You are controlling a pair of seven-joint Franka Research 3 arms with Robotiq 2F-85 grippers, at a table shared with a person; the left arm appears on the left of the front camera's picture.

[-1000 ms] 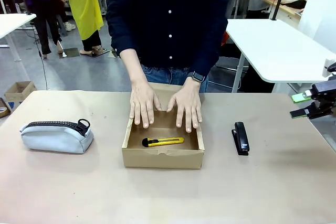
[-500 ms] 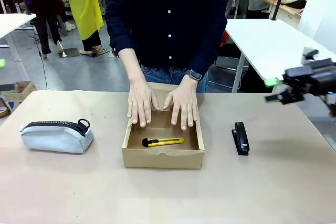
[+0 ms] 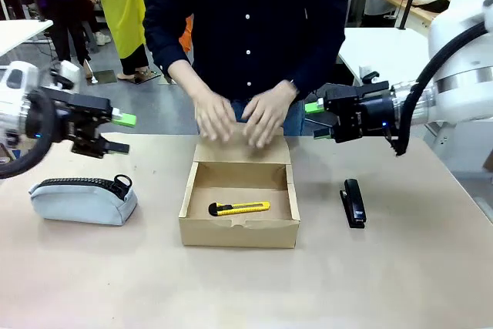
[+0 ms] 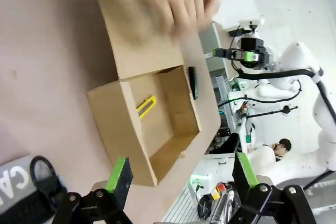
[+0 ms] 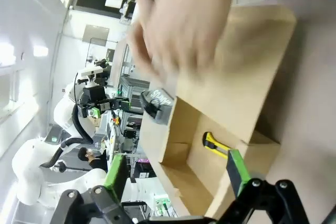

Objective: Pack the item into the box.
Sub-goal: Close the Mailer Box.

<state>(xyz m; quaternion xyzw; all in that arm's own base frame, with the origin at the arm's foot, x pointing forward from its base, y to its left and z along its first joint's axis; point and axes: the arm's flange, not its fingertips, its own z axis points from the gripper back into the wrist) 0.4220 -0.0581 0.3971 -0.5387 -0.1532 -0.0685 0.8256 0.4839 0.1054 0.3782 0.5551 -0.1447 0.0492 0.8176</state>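
- The left claw [image 3: 122,133] hangs in the air with its fingers spread wide and nothing between them. It points toward the middle of the table [image 3: 231,290].
- The right claw [image 3: 316,120] faces it from the other side at about the same height, also wide and empty.
- The box [image 3: 239,233] sits on the table between the two claws and lower than both. That is probably so either arm or the person can reach it.
- The knife [image 3: 239,208] lies flat on the box floor near the middle. It is to the right of the left claw and below it, and to the left of the right claw. By my reading, the packing itself is done and only the lid is left.
- The flap [image 3: 243,150] is folded back on the far side of the box, so the top is open.
- The person's hands [image 3: 266,115] are blurred above the flap, between the claw tips. I judge they are tending the lid, which would explain why both claws are held off.
- The pouch [image 3: 81,199] rests just below the left claw, and the stapler [image 3: 353,202] lies below the right claw. Both are apart from the box.
- The box is brown corrugated card, shallow and rectangular, with a matt face.
- The knife is slim hard yellow plastic with a black tip and trim.
- The pouch is soft grey fabric, rounded, with a dark zip along the top.
- The stapler is narrow, black and glossy.
- The claw fingers are black with green pads.
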